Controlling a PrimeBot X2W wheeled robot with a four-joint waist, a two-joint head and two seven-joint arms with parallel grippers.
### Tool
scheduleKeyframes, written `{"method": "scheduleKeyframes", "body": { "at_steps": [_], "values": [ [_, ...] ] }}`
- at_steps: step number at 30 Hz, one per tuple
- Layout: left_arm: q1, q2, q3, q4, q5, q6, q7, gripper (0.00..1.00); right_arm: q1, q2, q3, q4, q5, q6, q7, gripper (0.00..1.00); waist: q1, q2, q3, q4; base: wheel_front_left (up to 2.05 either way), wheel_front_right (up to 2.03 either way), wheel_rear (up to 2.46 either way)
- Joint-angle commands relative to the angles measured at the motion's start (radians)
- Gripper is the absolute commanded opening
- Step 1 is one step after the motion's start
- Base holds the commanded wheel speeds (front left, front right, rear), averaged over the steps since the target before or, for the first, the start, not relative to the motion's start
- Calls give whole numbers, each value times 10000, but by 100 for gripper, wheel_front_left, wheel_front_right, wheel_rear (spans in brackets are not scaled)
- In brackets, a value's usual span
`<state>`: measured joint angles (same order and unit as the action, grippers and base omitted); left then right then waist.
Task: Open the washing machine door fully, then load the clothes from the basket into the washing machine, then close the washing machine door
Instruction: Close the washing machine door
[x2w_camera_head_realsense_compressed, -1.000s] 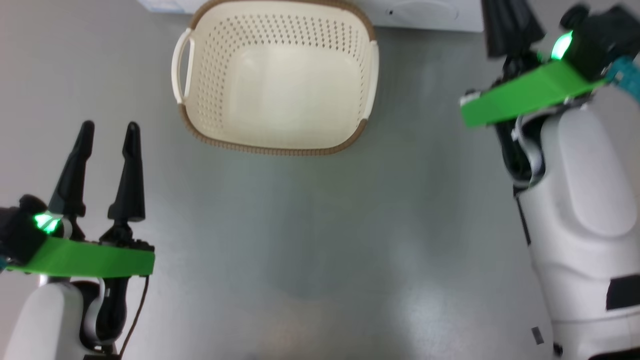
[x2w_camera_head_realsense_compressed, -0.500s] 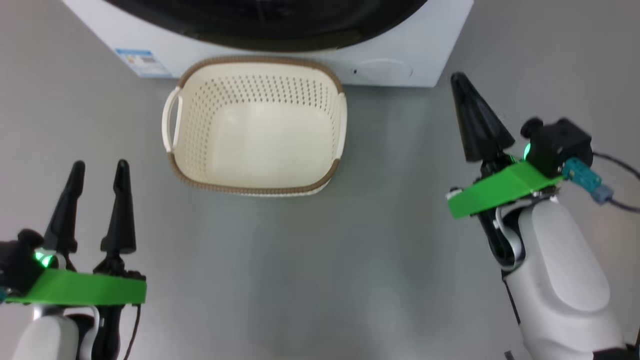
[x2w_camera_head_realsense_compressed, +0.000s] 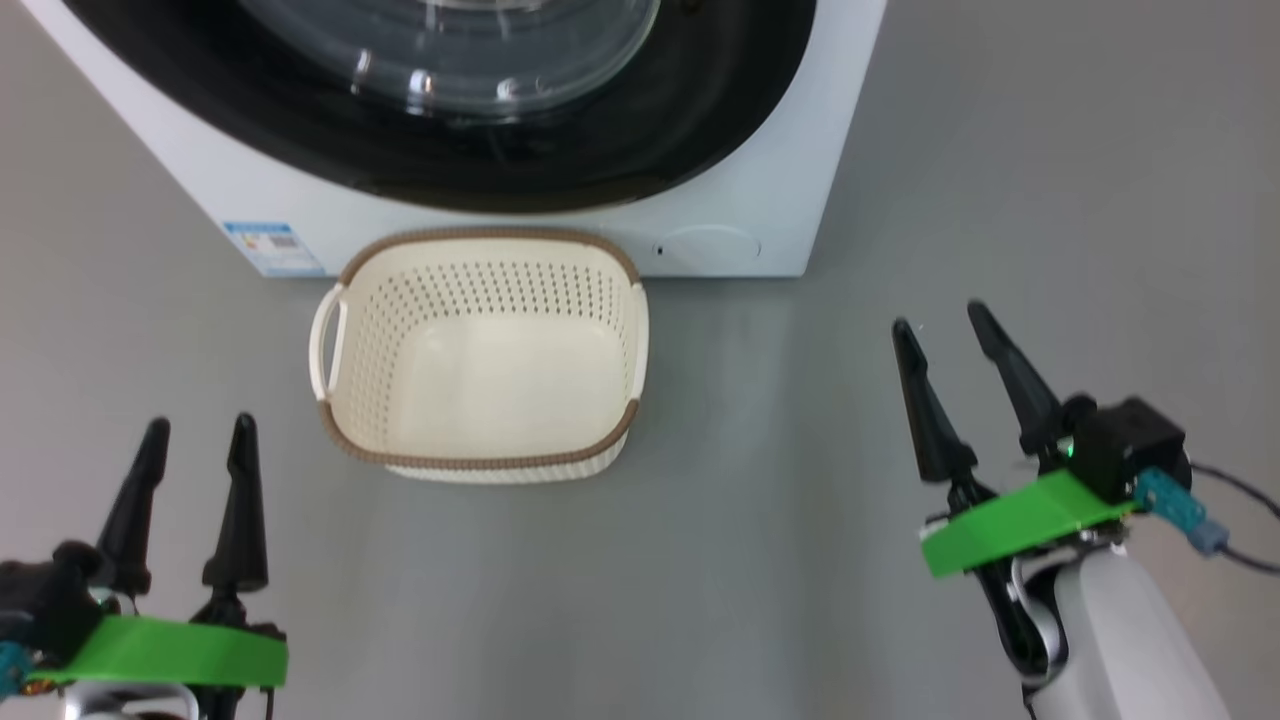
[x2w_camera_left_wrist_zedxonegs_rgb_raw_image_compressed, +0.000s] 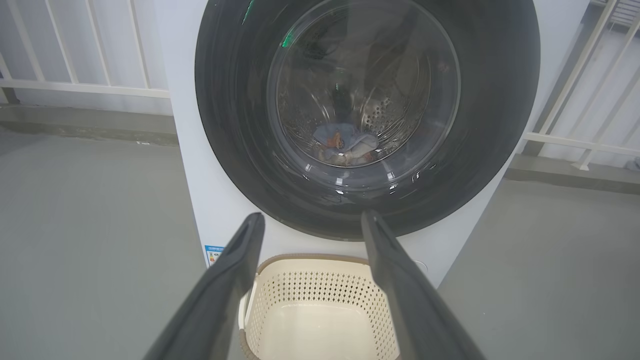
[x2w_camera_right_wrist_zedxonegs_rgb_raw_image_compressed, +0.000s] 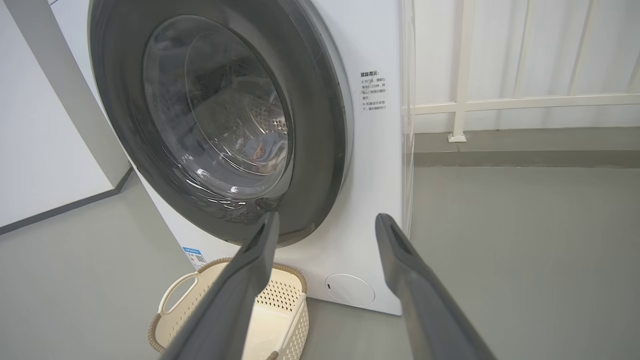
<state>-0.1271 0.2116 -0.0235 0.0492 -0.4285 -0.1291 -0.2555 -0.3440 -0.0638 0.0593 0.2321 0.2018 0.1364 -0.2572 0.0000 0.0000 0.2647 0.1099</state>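
The door sat shut against the washer, at 12 o'clock in the head view. The clothes lay at the bottom of the drum, visible through the door. The basket stood on the floor just in front of the washer. The left gripper hung at 7 o'clock, fingers spread wide, holding nothing. The right gripper hung at 4 o'clock, fingers likewise spread and holding nothing. Both were well apart from the basket.
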Motion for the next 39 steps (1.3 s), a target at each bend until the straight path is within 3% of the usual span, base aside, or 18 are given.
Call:
{"method": "scheduleKeyframes", "body": {
  "at_steps": [1,20,39],
  "values": [
    [34,290,420,-167,162,-15,-63,100,216,135,191,-315,124,-57,-45,100,0,0,-455,-280,0,0,0],
    [1875,-126,1329,-537,1044,-15,-63,100,2504,135,23,-871,224,-57,-45,100,0,0,-1661,-1130,0,0,0],
    [2435,-687,1537,-645,1478,-15,-63,100,3057,135,-451,-1235,73,-57,-45,100,0,0,-2129,-1125,0,0,0]
  ]
}}
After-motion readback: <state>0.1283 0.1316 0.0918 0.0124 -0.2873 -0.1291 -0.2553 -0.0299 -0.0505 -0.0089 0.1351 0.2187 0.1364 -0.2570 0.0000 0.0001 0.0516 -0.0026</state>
